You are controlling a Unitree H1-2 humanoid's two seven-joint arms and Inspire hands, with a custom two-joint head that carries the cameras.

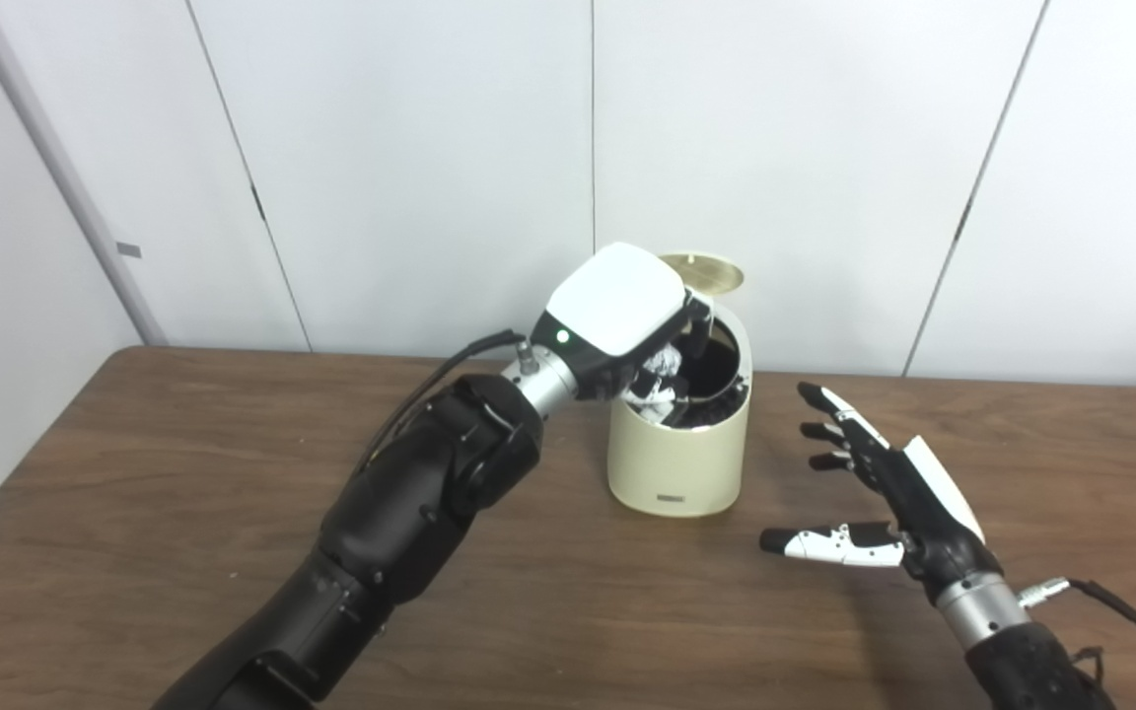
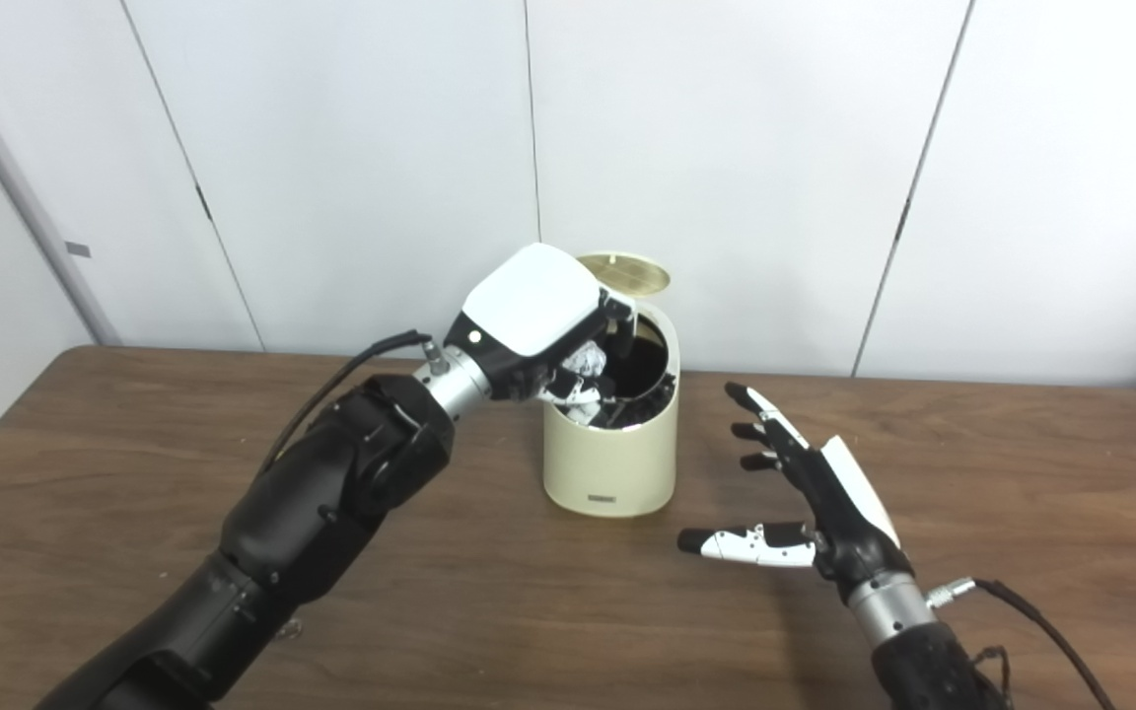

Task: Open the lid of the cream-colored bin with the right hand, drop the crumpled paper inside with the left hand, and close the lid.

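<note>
The cream-colored bin [image 1: 678, 459] stands near the back middle of the table, its round lid [image 1: 701, 271] tipped up at the rear and the dark inside showing. My left hand [image 1: 617, 320] reaches over the bin's mouth, fingers curled down into the opening around the white crumpled paper [image 1: 662, 373], which sits at the rim. My right hand [image 1: 869, 498] hovers to the right of the bin, apart from it, fingers and thumb spread and holding nothing.
The brown wooden table [image 1: 183, 473] runs up to white wall panels [image 1: 410, 148] just behind the bin. A black cable [image 1: 1130, 616] trails from my right wrist, and another loops off my left wrist.
</note>
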